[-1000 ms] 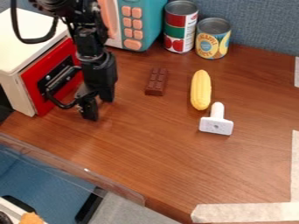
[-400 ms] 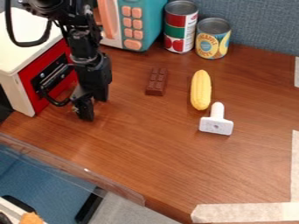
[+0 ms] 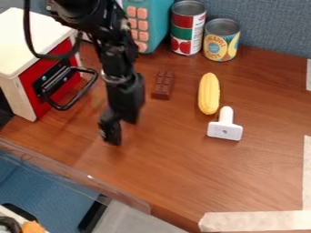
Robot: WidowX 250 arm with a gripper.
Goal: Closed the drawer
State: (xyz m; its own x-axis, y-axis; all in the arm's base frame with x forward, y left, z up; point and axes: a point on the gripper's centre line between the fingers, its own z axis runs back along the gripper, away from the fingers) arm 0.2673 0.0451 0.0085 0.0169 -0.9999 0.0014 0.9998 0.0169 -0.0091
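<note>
The gripper [image 3: 119, 126] hangs low over the wooden table, to the right of the drawer and below and left of the chocolate bar, with a visible gap between it and the handle. At the left, the red drawer front [image 3: 32, 82] sits flush in its white cabinet [image 3: 17, 98]. A black loop handle [image 3: 77, 94] sticks out from that front toward the gripper. The arm's black cable crosses in front of the cabinet's top right edge.
Right of the arm lie a brown chocolate bar [image 3: 163, 84], a yellow corn cob [image 3: 209, 93] and a white T-shaped piece [image 3: 225, 129]. Behind stand a teal toy microwave [image 3: 155, 20] and two cans [image 3: 188, 28]. A clear plastic edge [image 3: 72, 175] runs along the lower left.
The red front moved slightly left into the cabinet, then stayed there. My gripper first shifted left beside the handle, then swung right and toward the camera, leaving the handle uncovered.
</note>
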